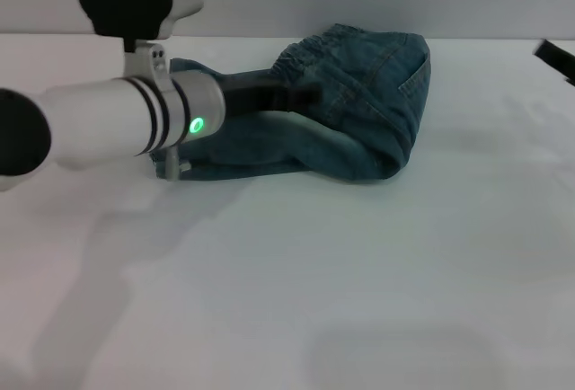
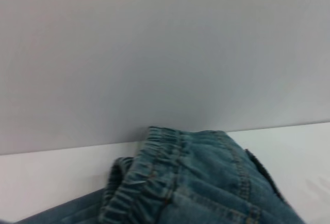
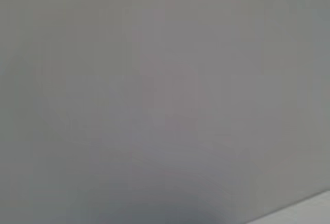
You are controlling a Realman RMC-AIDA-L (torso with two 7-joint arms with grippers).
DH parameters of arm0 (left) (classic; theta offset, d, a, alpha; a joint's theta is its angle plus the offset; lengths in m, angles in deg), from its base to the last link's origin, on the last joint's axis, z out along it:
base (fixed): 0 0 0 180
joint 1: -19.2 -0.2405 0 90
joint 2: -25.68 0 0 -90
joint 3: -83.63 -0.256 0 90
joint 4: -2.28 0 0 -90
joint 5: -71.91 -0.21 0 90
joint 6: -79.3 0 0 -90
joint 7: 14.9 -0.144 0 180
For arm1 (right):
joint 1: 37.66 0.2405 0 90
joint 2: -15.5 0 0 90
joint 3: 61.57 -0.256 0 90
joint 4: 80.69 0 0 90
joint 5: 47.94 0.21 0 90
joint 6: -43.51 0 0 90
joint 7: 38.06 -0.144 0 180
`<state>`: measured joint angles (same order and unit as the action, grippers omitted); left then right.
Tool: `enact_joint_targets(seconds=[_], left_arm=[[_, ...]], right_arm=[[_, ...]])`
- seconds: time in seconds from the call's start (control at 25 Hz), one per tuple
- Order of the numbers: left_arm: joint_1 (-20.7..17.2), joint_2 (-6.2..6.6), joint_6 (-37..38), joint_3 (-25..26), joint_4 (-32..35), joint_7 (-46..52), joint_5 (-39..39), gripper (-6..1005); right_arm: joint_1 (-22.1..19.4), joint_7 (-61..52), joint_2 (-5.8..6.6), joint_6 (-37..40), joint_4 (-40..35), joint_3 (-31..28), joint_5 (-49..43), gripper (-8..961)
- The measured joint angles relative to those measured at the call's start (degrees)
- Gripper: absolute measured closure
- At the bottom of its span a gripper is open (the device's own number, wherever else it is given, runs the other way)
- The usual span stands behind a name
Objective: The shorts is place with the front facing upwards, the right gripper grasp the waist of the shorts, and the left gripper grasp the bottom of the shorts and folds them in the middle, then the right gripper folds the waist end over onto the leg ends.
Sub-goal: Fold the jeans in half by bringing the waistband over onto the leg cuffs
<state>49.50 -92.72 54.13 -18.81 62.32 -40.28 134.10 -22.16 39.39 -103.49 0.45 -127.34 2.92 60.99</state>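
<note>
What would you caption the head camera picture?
Left gripper reaching over folded denim shorts on a white table.

Left gripper [image 1: 301, 96] tips blurred against shorts [image 1: 359, 93] — grip unclear, right gripper [image 1: 557, 57] cut off at edge, shorts' left part behind left arm.

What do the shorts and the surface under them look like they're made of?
The shorts look like blue denim: woven cotton-like cloth with faded patches, orange seam stitching and a matte finish. The waist seems elasticated, since the band is tightly ruched. The table is a smooth white surface with a faint sheen; whether laminate or plastic is unclear. The left gripper reaches over the cloth.
</note>
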Motion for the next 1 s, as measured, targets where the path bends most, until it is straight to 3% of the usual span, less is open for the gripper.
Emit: enact_joint_targets(seconds=[0.16, 0.36, 0.76, 1.0], left_arm=[[5.78, -0.09, 0.29, 0.02, -7.20, -3.43, 7.24, 172], [11.54, -0.39, 0.78, 0.58, -15.38, -11.10, 17.78, 172], [13.61, -0.66, 5.04, 1.36, -20.29, -15.47, 23.85, 172], [13.97, -0.67, 5.18, 1.57, -23.04, -15.50, 23.94, 172]], right_arm=[[-3.19, 2.80, -0.17, -2.74, -0.72, 0.15, 0.66, 497], [-4.80, 5.74, -0.16, -5.11, -0.42, 2.43, 0.36, 496], [-9.16, 10.02, -0.24, -6.56, -1.01, 1.42, 2.50, 480], [-4.09, 10.46, -0.24, -7.32, -0.07, 4.92, 3.43, 461]])
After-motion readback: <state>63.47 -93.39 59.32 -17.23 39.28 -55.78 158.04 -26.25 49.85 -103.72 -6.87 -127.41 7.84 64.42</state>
